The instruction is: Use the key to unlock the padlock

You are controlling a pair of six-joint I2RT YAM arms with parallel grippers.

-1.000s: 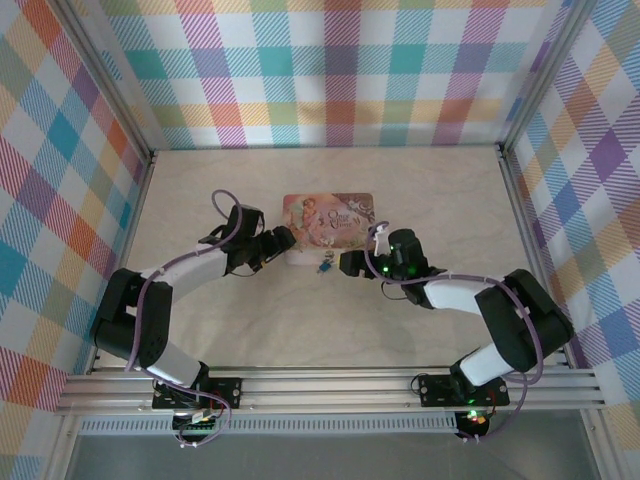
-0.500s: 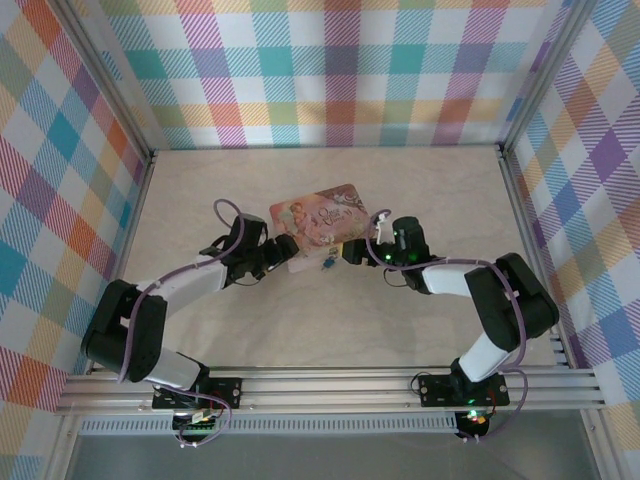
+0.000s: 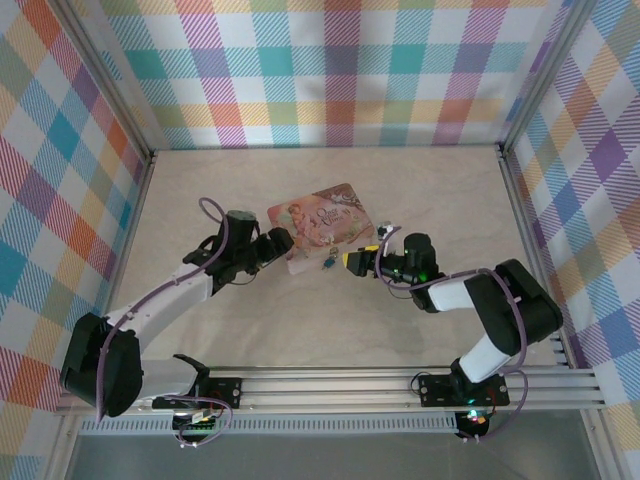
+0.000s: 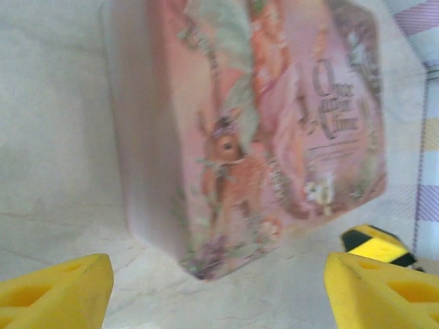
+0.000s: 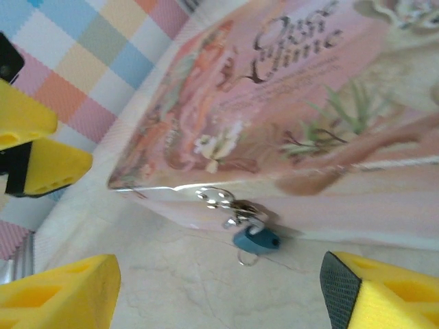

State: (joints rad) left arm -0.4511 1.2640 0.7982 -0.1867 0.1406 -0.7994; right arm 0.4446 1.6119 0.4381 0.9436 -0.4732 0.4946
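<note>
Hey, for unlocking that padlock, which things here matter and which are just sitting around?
For the job:
padlock, hanging on the front of the pink tin
left pincer and right pincer, both open
the key, too small to pick out

Just there:
table
plaid walls

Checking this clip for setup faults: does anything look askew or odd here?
The pink tin lies skewed, not square to the table, its right end angled farther back. The padlock hangs at its near side, between the open left end effector and right end effector. Nothing looks damaged.
</note>
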